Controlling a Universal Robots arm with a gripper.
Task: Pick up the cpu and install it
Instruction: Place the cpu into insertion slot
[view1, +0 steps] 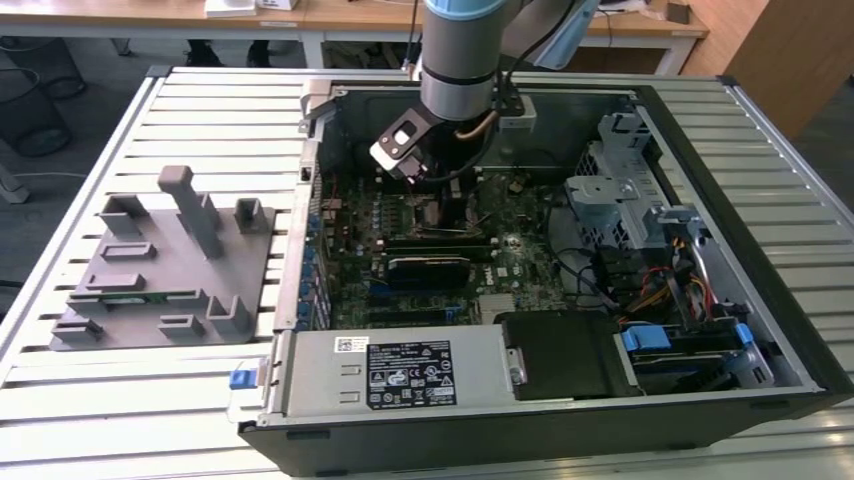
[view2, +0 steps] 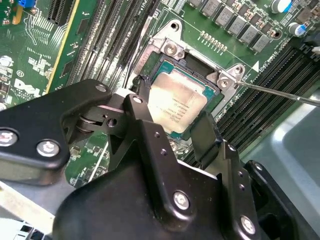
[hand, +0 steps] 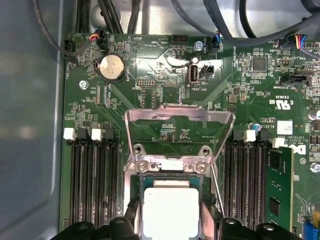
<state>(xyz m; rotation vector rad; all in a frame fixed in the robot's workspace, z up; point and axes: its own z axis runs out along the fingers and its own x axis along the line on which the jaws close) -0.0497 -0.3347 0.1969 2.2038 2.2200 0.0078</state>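
Cpu (view2: 177, 102), a small flat square chip with a shiny silver-grey metal top, lies at the open processor socket on the green circuit-covered motherboard (hand: 250, 85), inside the black open-sided computer case (view1: 801, 330). In both wrist views it sits inside the socket's black frame, between the banks of long black memory slots. Whether it is fully seated or a hair above the contacts cannot be told.

The black two-fingered gripper (view2: 172, 107) reaches down into the case from the arm, as the exterior view (view1: 430, 178) shows. Its fingers (view2: 202, 127) are part open on either side of the cpu, so it appears not clamped on the chip and already let go.

As a judgement, the picking-up is done and the carrying across is done. The grey plastic tray with upright posts (view1: 134, 290), on the slatted table at the exterior view's left, is well apart from the arm. The placing is at or near its end.

What is left shows plainly. The silver hinged metal retention frame (hand: 180, 114) stands raised, tilted back from the socket on its two screws and not over the chip. The thin metal locking lever (view2: 280, 92) juts out to one side, unlatched. So the chip is in place or nearly so, and it appears released but not locked down.
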